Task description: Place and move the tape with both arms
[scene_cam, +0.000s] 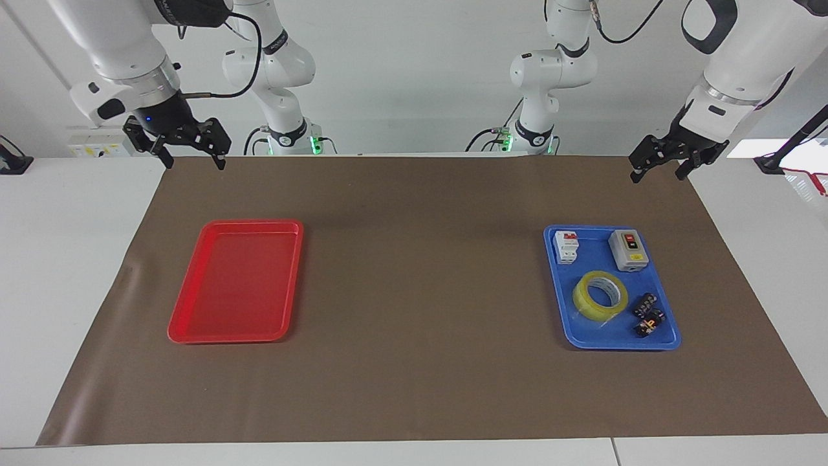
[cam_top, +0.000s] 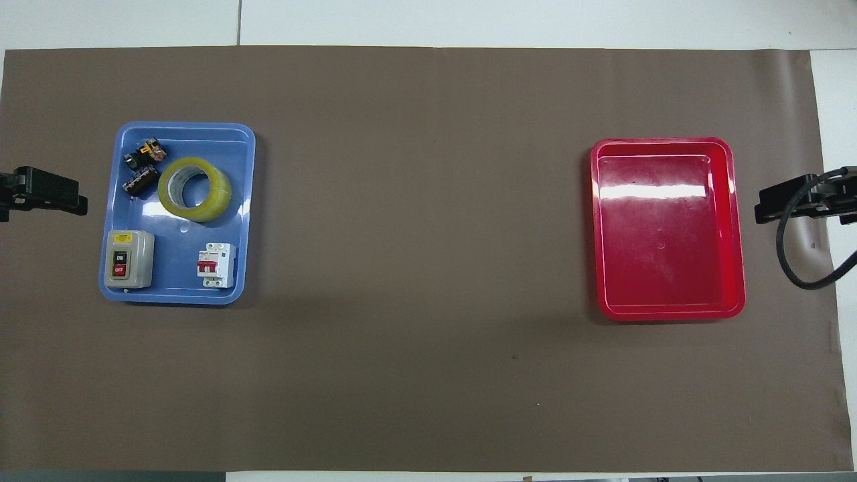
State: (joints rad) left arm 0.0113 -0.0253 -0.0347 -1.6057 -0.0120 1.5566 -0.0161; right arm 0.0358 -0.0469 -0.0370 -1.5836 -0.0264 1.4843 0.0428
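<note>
White surface (scene_cam: 77, 272) under a wide brown mat (scene_cam: 420, 375), pale wall at the back. Two trays on the mat, well apart. Toward the left arm's end, a blue tray (scene_cam: 666, 338) holding several things. Roll of yellow tape (scene_cam: 599, 296) lying flat near the tray's middle, white core showing, ring hole up. Just beside the tape, toward the tray's outer edge, two small dark components (scene_cam: 649, 314), too small to identify. Nearer to the robots than the tape, a grey switch box (scene_cam: 628, 250) with a red and black button, and a white circuit breaker (scene_cam: 566, 246) with a red toggle, side by side, apart from each other. Toward the right arm's end, a red tray (scene_cam: 194, 323).

Left gripper (scene_cam: 661, 169) raised over the middle of the mat's side edge at the left arm's end, fingers spread open, holding nothing, well apart from the blue tray. Right gripper (scene_cam: 192, 155) raised over the middle of the mat's side edge at the right arm's end, fingers likewise spread open and holding nothing, well apart from the red tray. Both arms waiting. Between them along the back edge, two smaller white arms (scene_cam: 278, 77) with green-lit bases.
</note>
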